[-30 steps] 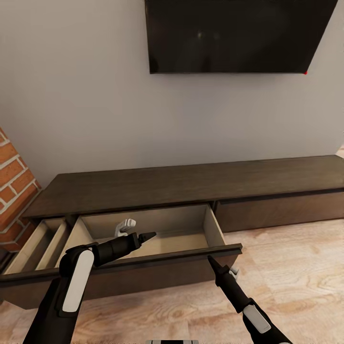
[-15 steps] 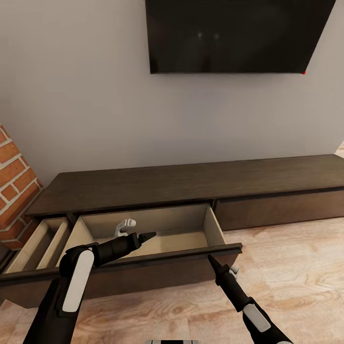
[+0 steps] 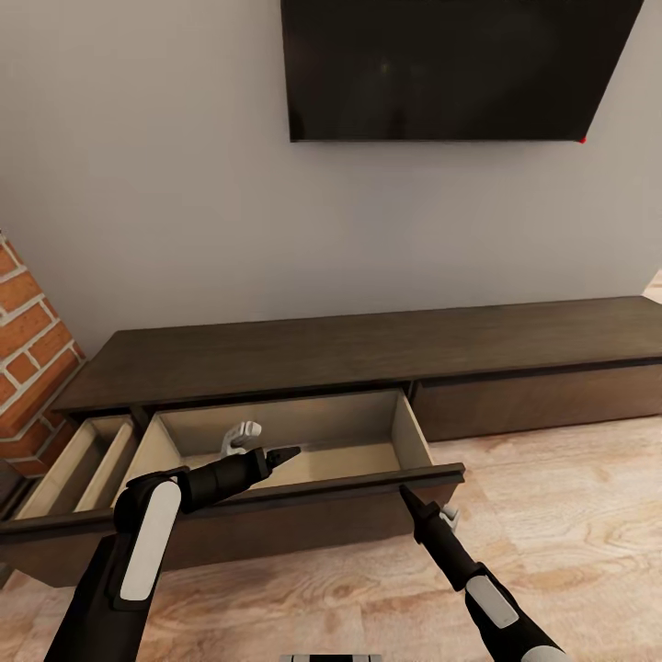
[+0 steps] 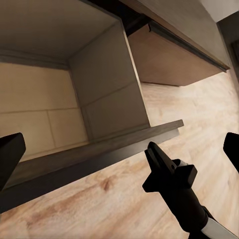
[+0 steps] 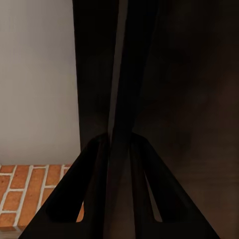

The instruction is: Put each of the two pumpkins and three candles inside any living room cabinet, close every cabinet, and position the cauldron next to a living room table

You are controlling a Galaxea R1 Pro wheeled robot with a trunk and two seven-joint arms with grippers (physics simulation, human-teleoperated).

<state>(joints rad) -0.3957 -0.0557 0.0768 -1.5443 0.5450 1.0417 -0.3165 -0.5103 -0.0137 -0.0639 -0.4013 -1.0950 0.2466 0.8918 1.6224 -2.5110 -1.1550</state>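
wall w/ tv (image 3: 455,64) ahead; your right gripper (image 3: 405,497) jaws pinch the cabinet (image 3: 368,354) drawer front (image 3: 276,501); left gripper (image 3: 280,454) jaws spread wide, empty.

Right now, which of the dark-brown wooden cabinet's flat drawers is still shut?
The right-hand drawer, under the black wall screen's right side. Its dark front sits flush, while the middle drawer and the left one by the brick column stand pulled out.
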